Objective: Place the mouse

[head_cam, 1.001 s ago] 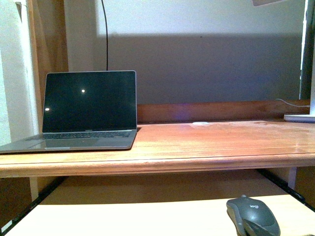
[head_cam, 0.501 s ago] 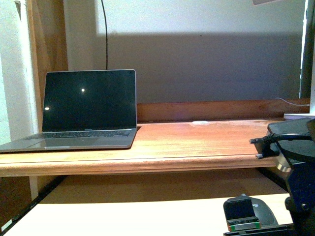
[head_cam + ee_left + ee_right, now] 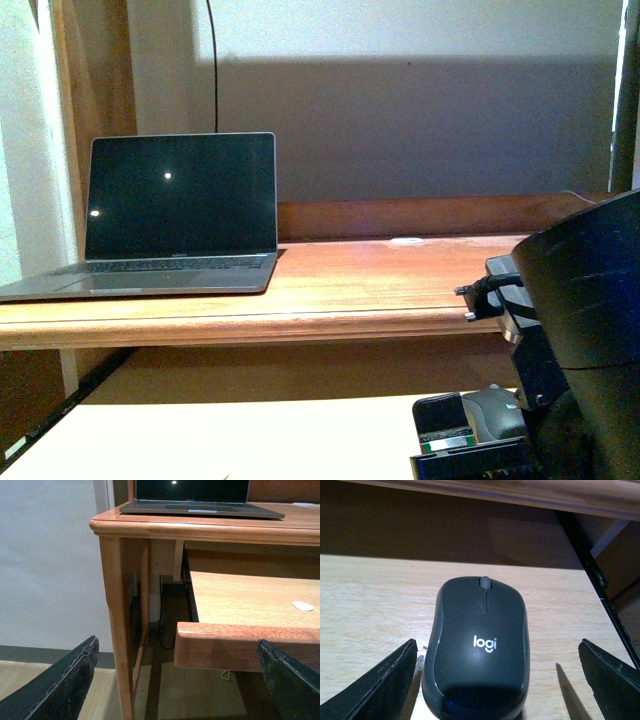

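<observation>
Mouse (image 3: 479, 645) sits on the pale surface (image 3: 365, 595) inside the right claw (image 3: 496, 642), which is wide open, not touching. Left claw (image 3: 177, 641) is open too, empty.

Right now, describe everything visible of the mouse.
The mouse is dark grey and looks like matte plastic. It is a rounded oval with a grey scroll wheel, a centre seam and a white logi logo. It lies flat on the pale wooden pull-out shelf, wheel end toward the desk. The right gripper hangs open around it, not touching it.
</observation>
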`<state>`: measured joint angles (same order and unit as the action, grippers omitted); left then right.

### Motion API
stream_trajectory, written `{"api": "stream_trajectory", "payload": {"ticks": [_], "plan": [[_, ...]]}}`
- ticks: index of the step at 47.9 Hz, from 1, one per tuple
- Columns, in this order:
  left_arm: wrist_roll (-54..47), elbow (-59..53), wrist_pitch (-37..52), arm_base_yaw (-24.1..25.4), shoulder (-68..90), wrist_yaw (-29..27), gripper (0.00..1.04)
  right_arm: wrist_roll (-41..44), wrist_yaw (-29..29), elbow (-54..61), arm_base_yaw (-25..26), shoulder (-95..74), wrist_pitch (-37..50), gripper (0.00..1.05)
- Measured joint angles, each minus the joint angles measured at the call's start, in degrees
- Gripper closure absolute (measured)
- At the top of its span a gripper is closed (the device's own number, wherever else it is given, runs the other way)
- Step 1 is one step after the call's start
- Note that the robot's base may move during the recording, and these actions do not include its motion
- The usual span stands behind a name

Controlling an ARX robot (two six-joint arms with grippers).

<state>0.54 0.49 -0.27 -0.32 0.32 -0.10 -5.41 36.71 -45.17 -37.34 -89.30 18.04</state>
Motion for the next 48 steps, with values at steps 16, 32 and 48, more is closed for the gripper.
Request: {"api": "stream_trajectory", "payload": {"ticks": [16,32,48], "plan": [[0.0,0.0,0.0,0.0,0.0,0.0,0.08,-1.92,0.0,-3.63,0.63,-3.02,-3.17,0.21],[0.0,0.0,0.0,0.0,0.0,0.0,0.08,-4.55,-3.37,-3.34,1.49,-0.66,-5.51,0.49],[0.0,0.0,0.0,0.0,0.0,0.0,0.08,-5.79,-4.68,-2.21,1.68,14.32,-13.49,0.49]]}}
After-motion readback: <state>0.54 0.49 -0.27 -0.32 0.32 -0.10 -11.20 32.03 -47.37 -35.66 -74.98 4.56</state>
